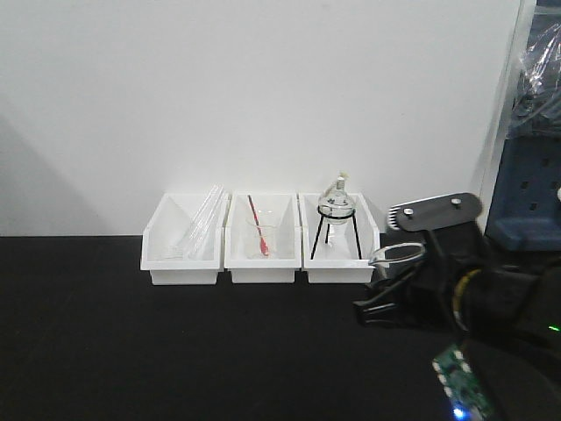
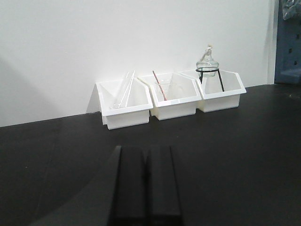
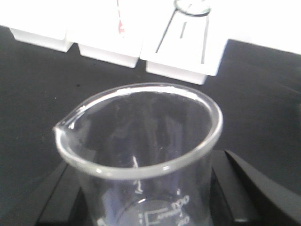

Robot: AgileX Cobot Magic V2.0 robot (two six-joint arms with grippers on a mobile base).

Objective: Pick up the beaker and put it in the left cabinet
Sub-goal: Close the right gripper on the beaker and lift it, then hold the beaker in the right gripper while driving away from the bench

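Grips one beaker (image 3: 141,160) in the right gripper (image 3: 146,197), a black finger (image 3: 237,188) pressed to each side of the glass, spout to the left, just in front and right of the last bin. Keeps the left gripper (image 2: 146,188) low over the black table (image 1: 131,351), jaws together on nothing, with wide bare tabletop ahead up to the bins. Counts three white bins (image 1: 260,263) in a row along the white wall (image 1: 263,88), holding several glass tubes (image 1: 203,219) on the left, one small beaker (image 1: 261,241) with one red rod (image 1: 254,213) in the middle, and one flask (image 1: 337,200) on one black tripod (image 1: 317,239) on the right.
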